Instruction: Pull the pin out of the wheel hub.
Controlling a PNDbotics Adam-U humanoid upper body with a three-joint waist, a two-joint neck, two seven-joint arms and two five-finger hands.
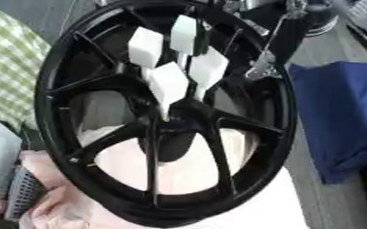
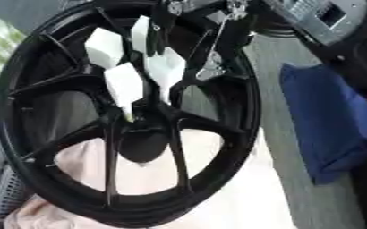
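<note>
Black wheel hub (image 1: pixel 167 134), white pins (image 1: pixel 168 85) below right hand (image 2: pixel 218 27)

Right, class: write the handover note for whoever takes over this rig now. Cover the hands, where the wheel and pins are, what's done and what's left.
Right hand: comes in from the upper right, over the wheel's rim beside the pins; whether it holds anything cannot be told.
Left hand: not in view.
Black wheel: lies on a pale cloth.
Four white pins: clustered, tips pointing towards the hub.
Done: no pin looks pulled clear.
Left: grasp a pin and pull it out.
</note>
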